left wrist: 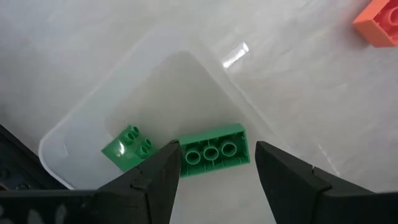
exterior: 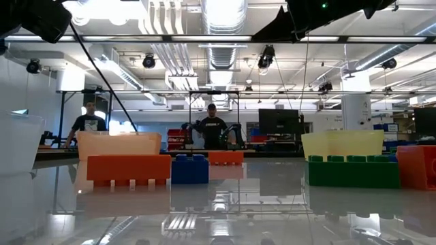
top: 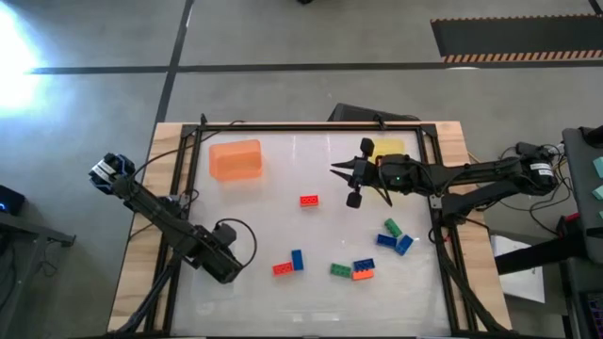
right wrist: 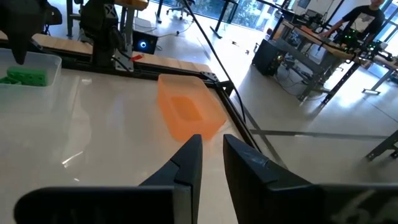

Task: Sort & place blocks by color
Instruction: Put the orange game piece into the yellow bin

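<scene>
1. I'm seeing red-orange, blue and green blocks (top: 353, 270) showing on the white table (top: 283, 217).
2. I'm noting an orange tray (top: 236, 158) glowing at eleven o'clock and a yellow tray (top: 388, 149) at one.
3. I'm watching two green bricks (left wrist: 211, 152) lying in a clear tray (left wrist: 74, 124).

Left arm's stretched in from about 9 o'clock with its tool (left wrist: 214, 180) spread apart, right arm reaches in from 3 o'clock, tool (right wrist: 211, 155) nearly pinched together.
</scene>
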Available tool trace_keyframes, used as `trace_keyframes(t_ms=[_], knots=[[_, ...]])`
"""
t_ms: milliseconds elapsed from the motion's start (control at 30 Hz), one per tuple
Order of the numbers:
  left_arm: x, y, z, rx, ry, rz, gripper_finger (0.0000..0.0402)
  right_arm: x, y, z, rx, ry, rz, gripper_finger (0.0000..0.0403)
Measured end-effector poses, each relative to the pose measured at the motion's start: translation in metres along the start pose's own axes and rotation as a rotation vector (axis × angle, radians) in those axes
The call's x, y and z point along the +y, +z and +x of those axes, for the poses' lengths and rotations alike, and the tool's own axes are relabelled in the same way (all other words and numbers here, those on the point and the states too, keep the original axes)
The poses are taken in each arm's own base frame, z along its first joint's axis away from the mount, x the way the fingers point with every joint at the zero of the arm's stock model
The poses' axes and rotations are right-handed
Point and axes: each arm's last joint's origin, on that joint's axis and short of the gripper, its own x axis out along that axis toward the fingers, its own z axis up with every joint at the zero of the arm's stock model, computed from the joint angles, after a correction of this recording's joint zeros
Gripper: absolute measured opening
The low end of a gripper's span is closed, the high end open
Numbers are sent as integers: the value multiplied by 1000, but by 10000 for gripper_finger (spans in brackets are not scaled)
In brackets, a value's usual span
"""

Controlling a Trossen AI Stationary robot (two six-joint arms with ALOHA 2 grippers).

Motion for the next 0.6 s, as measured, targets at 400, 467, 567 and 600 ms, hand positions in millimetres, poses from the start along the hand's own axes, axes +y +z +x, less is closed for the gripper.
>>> trace_keyframes(t_ms=[400, 467, 567, 600], knots=[[-3, 11, -1, -55, -27, 50, 192, 1, -4, 0, 16, 4, -5, 56], [-2, 13, -2, -56, -29, 45, 192, 1, -5, 0, 18, 5, -5, 56], [-2, 15, -2, -59, -29, 62, 192, 2, -6, 0, 22, 5, -6, 56], [-2, 16, -2, -64, -29, 74, 192, 2, -7, 0, 23, 6, -7, 56]])
